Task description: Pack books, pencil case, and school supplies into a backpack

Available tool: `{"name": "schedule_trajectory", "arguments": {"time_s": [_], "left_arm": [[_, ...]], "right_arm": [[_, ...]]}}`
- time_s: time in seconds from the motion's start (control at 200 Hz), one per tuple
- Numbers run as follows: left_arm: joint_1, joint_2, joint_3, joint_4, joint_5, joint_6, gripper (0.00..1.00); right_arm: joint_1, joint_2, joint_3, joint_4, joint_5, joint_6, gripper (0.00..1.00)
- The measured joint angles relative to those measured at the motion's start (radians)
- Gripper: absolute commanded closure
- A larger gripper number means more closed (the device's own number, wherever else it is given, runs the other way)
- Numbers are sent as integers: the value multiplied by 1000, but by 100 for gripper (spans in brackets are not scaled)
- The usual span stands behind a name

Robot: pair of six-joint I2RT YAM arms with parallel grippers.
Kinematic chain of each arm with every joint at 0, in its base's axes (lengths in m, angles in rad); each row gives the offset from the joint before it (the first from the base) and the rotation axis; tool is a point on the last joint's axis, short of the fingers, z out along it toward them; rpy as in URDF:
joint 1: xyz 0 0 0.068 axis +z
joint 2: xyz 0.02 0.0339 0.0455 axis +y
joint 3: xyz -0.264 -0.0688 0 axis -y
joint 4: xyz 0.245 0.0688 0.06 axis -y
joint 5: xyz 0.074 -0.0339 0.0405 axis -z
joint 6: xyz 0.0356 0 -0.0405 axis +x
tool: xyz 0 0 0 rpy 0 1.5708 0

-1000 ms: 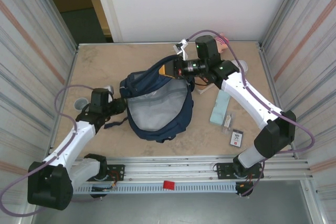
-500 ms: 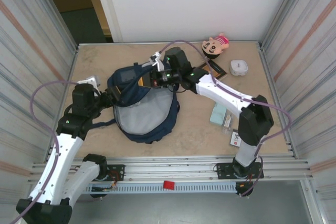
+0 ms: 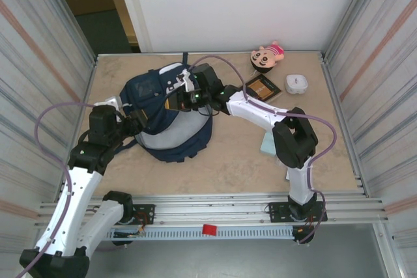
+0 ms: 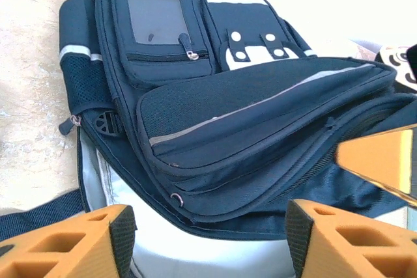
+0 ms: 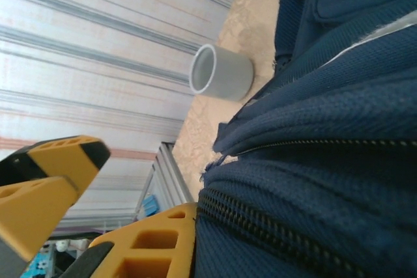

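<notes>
While the right arm has swung far over to the left, the backpack (image 3: 148,99) has gone with it. A second ago it lay in the middle of the counter (image 3: 228,161) with its pale inside wide open. Now it lies more to the left, with its front pockets on top and much less of the pale inside showing.

The book (image 3: 262,87) was under the right arm before. Now it lies bare at the back of the counter, in front of the pink doll (image 3: 268,55) and left of the white box (image 3: 296,83).

The right claw (image 3: 176,94) is at the top of the backpack. From its own camera its fingers are nearly shut, with the backpack's zip edge between them. The zip edge lies beside one finger, whose tip shows.

The left claw (image 3: 138,122) is at the backpack's left side. Its fingers (image 4: 65,245) are spread wide, and the pale inside lies between them.

The pencil case (image 3: 266,142) is half hidden behind the right arm's elbow. In the left wrist view a blurry orange piece (image 4: 384,161) at the right edge is hard to make out. In the right wrist view a grey round cup (image 5: 221,73) stands beside the backpack.
</notes>
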Motion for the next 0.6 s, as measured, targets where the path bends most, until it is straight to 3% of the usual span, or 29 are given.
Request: {"name": "schedule_trajectory", "arguments": {"time_s": [0.165,0.22,0.601], "left_arm": [[0,0,0,0,17,-8,36],[0,0,-1,3,23,-13,36],[0,90,-19,67,76,-27,36]], "right_arm": [[1,-14,-67,-8,42,35,47],[3,-26,-97,-23,65,56,42],[45,-193,-246,-269,209,108,25]]}}
